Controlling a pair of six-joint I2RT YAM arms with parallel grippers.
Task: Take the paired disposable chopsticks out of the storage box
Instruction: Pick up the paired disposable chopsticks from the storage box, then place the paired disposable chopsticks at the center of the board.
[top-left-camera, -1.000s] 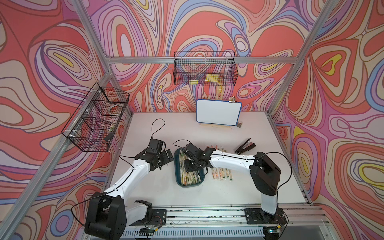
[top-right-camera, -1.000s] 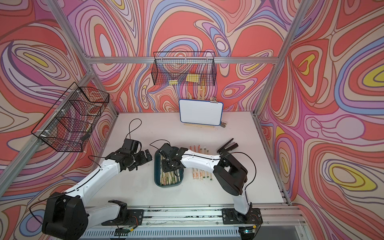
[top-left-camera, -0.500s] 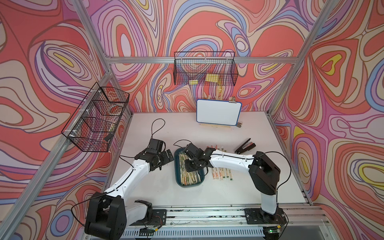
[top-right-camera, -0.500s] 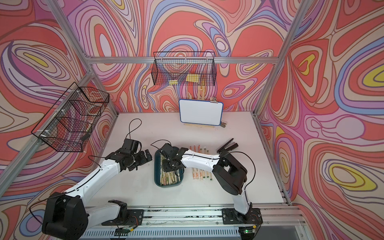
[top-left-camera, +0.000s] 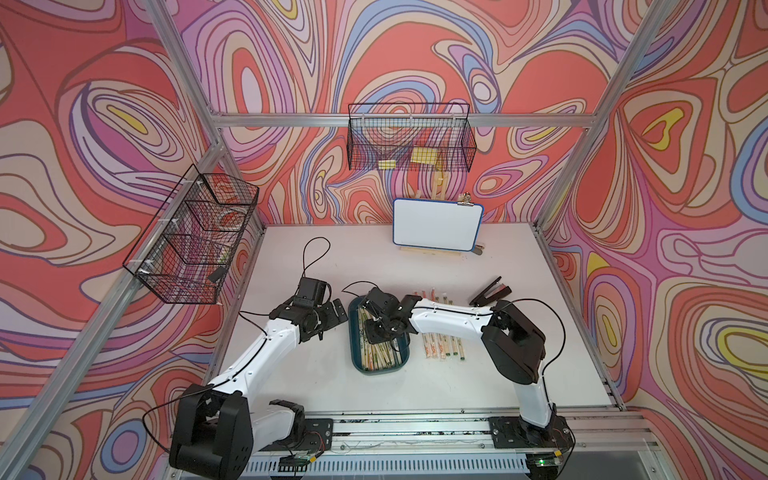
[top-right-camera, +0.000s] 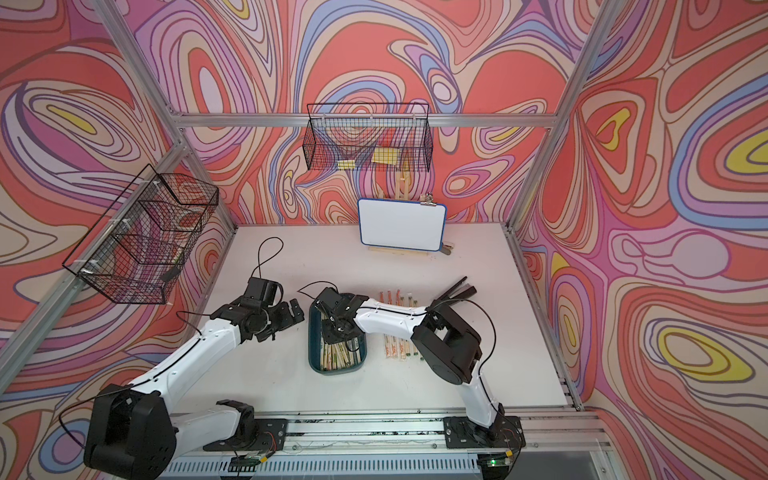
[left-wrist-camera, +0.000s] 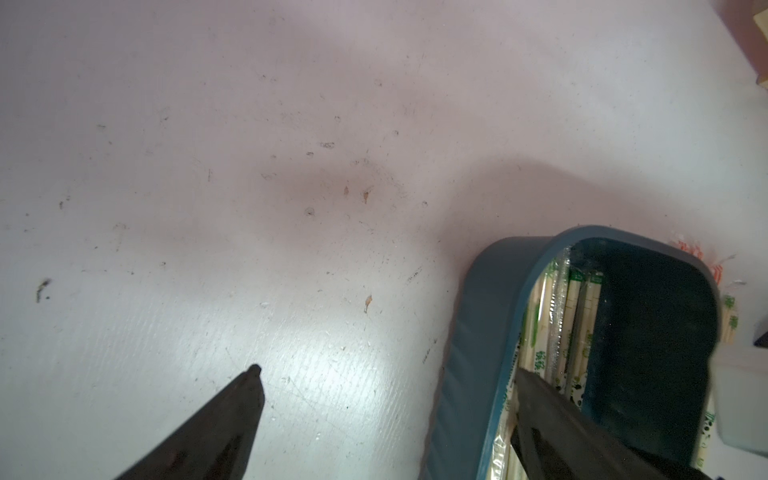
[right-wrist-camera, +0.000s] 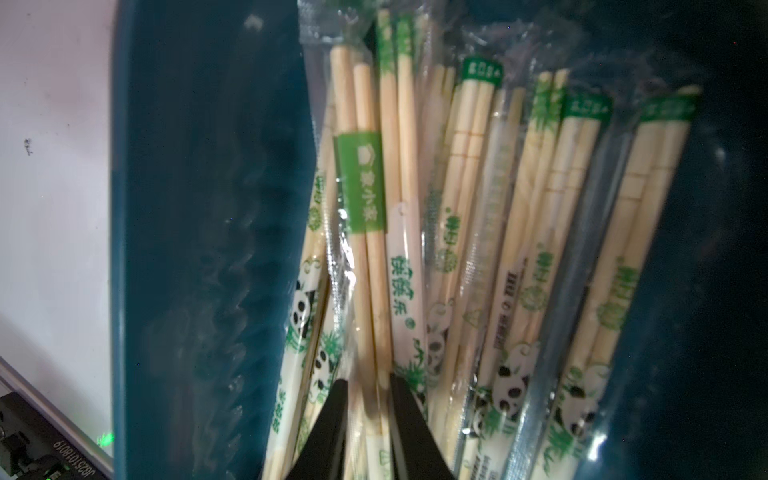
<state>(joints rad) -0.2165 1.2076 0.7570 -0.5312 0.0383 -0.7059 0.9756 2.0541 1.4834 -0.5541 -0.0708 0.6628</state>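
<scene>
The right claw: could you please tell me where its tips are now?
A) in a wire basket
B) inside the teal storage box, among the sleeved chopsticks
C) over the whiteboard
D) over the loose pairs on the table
B: the right wrist view shows the right claw with its tips down among the sleeved chopsticks, inside the teal storage box.

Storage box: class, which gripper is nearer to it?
Right. The right gripper is inside the box, jaws flanking a chopstick pair; the left gripper hangs open by its rim.
</scene>
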